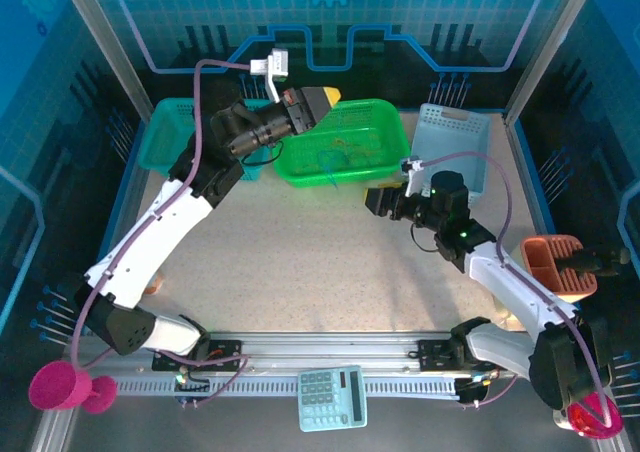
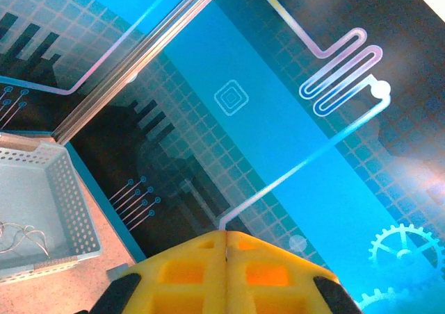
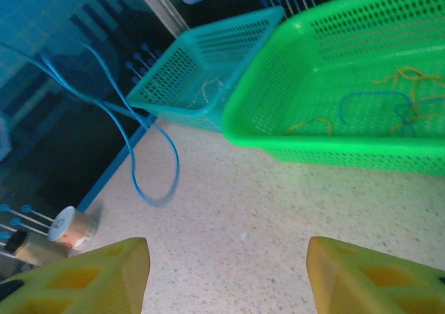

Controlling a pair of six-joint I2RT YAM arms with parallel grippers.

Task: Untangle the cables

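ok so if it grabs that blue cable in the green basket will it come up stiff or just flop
Probably floppy: the blue cable lies in loose curves in the green basket, so it should droop from the pinch. It looks thin, so likely light. It lies among the orange cords, which may drag up with it.

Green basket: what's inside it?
The green basket holds blue cables and yellow-orange cables, loosely tangled on its floor. In the top view the left gripper covers its back-left corner, so anything there is hidden.
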